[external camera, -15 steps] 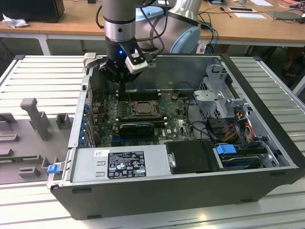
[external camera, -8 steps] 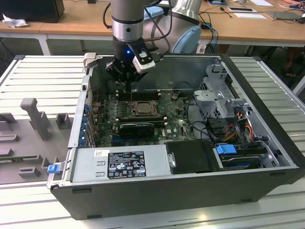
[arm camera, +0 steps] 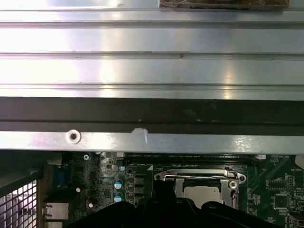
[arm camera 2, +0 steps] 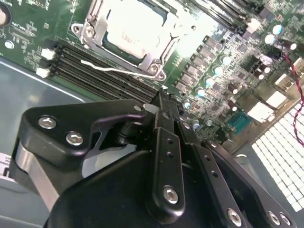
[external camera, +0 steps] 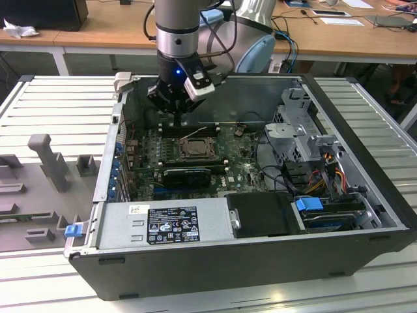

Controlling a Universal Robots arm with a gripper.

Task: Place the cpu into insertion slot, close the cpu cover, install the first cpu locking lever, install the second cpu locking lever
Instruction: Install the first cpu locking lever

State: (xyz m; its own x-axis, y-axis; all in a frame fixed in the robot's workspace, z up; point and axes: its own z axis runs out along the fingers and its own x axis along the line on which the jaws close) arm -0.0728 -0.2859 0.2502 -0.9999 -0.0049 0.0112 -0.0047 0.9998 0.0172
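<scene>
One cpu (arm camera 2: 126, 28), one pincer (arm camera 2: 164, 102)

Grey arm, black gripper
Silver-grey tube arm (external camera: 176, 23), blue light, black cables; matte black gripper (arm camera 2: 164, 102) links with silver screws

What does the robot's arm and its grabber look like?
The arm is a round silver-grey tube with a black band and a small blue light. Black cables loop beside it. The gripper is black, with chunky links joined by shiny silver screws.
</scene>
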